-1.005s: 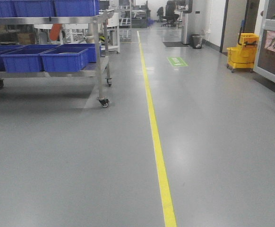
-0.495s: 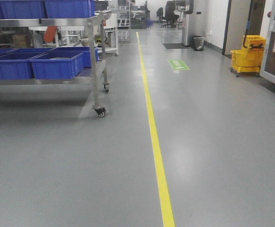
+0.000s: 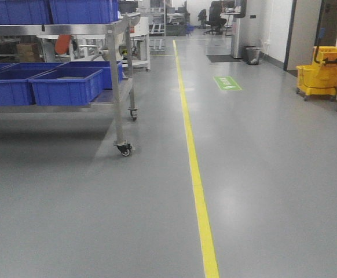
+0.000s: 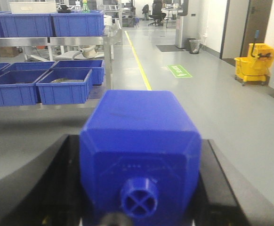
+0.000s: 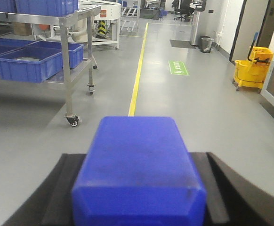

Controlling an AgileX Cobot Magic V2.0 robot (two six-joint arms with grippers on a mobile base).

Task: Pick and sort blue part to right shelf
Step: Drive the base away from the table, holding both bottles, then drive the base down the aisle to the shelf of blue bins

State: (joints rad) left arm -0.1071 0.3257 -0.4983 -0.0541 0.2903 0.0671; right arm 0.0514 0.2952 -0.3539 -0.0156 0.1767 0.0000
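My left pincer (image 4: 139,155) gripped the blue part (image 4: 139,117), knob toward the wrist, and my right pincer (image 5: 138,165) a second blue block (image 5: 138,141); the left shelf stood well apart, so I judged steady grips and a level carry toward its blue bins (image 3: 64,88) best.

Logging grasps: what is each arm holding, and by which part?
Left jaws: solid-blue knobbed plastic block, by its sides; right jaws: boxy blue plastic block, likewise.
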